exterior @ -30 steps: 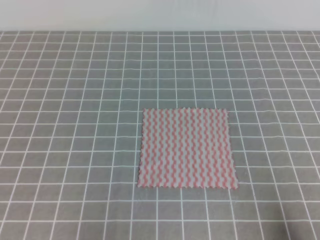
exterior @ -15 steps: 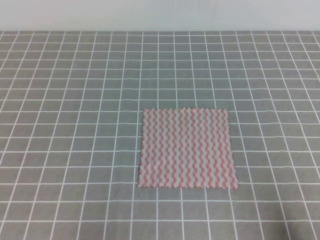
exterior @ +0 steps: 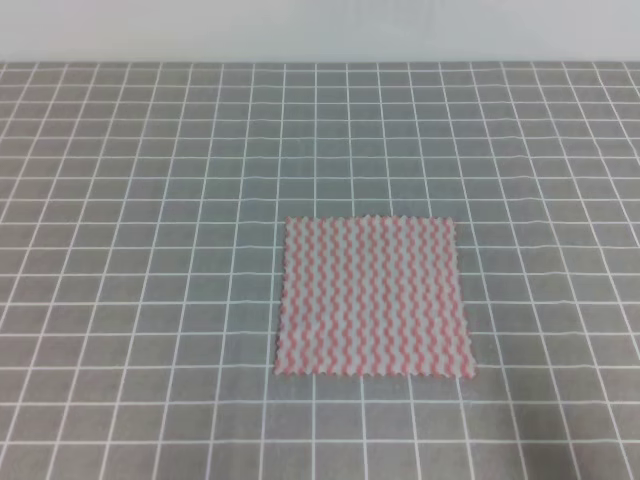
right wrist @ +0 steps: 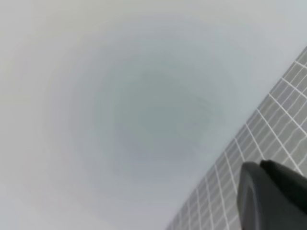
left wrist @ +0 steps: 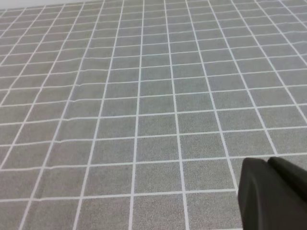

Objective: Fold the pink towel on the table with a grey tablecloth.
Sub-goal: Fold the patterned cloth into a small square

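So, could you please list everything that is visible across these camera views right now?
pink towel: one, pink-and-white wavy stripes, lying flat and unfolded, slightly right of the middle in the exterior high view.
table with a grey tablecloth: one, grey with a thin white grid, under the towel, filling most of the view.
wall: one, pale, behind the table's far edge.
left end effector: one, black, only a part at the lower right of the left wrist view.
right end effector: one, black, only a part at the lower right of the right wrist view.
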Controlling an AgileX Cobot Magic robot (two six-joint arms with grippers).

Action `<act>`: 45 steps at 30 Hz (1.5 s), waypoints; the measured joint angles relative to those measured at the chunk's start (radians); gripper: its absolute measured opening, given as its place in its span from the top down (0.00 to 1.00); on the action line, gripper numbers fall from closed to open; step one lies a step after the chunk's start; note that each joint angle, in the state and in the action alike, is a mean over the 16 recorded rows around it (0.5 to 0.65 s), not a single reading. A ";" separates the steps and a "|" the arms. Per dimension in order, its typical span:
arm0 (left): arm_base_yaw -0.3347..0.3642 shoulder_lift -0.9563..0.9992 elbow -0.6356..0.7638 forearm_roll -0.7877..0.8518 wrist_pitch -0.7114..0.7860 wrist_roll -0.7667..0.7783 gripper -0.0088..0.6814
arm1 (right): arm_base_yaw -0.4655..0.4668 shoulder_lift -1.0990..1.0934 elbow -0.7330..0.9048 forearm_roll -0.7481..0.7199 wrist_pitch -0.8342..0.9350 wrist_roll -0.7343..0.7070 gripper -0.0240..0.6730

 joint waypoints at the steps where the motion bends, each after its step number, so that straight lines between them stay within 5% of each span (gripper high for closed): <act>1: -0.006 0.002 -0.002 0.000 0.001 0.000 0.99 | 0.000 -0.001 0.002 0.056 -0.018 0.016 0.99; 5: -0.040 0.004 -0.003 0.001 0.002 0.000 0.99 | 0.000 0.000 0.000 0.203 -0.041 0.054 0.99; 14: -0.116 0.004 -0.005 0.001 0.002 0.000 0.99 | 0.000 0.004 -0.008 0.216 0.038 0.038 0.99; 35: -0.130 0.022 -0.014 -0.011 -0.003 -0.004 0.99 | 0.000 0.310 -0.206 0.226 0.115 -0.461 0.99; 45: -0.130 0.020 -0.012 -0.411 -0.137 -0.215 0.99 | 0.000 0.369 -0.264 0.371 0.142 -0.716 0.99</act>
